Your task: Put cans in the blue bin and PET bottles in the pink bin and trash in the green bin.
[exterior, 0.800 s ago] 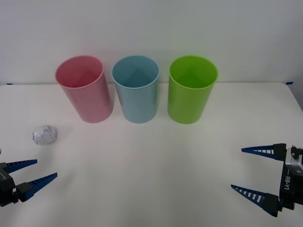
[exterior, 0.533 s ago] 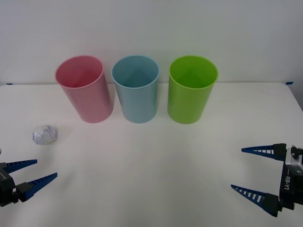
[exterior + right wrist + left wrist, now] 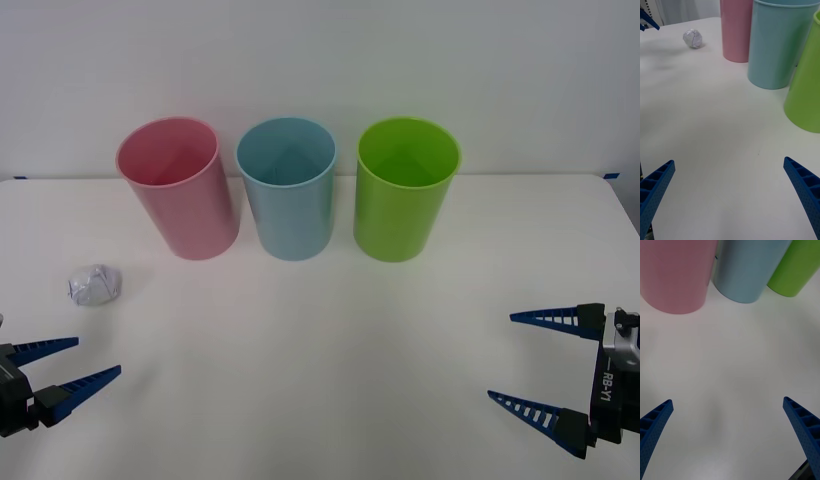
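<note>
A white table with a smooth, matte top spans the front view from side to side. Its far edge meets a plain, pale grey-white wall that rises behind it with no window or fixture on it. Small blue marks sit at the table's far left corner and far right corner. The light is soft and even, casting only faint shadows on the tabletop.

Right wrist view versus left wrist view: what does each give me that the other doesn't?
Right wrist alone: the trash lying on the table apart from the pink bin, a far tip of the left end effector, and the open right end effector. Left wrist alone: its own open fingers. Both share the pink bin, blue bin and green bin standing in a row.
</note>
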Tool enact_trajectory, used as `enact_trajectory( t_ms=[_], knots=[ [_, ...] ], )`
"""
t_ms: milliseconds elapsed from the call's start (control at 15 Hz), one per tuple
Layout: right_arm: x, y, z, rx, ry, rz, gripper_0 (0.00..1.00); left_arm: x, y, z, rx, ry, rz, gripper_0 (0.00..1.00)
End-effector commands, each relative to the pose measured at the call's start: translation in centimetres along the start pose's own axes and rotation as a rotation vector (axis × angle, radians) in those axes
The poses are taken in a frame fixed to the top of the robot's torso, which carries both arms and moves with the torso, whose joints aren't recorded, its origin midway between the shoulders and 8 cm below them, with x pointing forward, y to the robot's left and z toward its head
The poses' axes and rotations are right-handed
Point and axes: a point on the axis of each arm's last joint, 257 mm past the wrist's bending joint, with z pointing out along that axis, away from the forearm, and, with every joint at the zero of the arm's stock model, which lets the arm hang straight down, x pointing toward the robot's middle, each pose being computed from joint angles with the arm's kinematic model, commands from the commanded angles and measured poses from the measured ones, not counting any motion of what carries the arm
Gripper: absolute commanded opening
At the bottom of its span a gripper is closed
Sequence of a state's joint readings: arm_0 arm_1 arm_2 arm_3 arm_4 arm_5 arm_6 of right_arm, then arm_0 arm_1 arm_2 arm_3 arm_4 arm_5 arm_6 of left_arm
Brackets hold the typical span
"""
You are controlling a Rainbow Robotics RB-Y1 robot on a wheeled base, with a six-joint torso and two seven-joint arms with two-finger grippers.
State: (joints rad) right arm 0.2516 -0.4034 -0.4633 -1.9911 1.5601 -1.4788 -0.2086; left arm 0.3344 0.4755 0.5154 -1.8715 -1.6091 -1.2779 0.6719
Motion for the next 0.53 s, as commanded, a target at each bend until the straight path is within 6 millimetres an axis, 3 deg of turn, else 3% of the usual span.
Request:
enact_trajectory(
  t_ms=[67,533],
  knots=[
    [0.00,0.00,0.00,0.000,0.000,0.000,1.00,0.32,-0.76,0.87,0.012,-0.005,-0.007,1.00],
    [0.00,0.00,0.00,0.000,0.000,0.000,1.00,-0.19,-0.15,1.11,-0.002,0.011,-0.063,1.00]
  ],
)
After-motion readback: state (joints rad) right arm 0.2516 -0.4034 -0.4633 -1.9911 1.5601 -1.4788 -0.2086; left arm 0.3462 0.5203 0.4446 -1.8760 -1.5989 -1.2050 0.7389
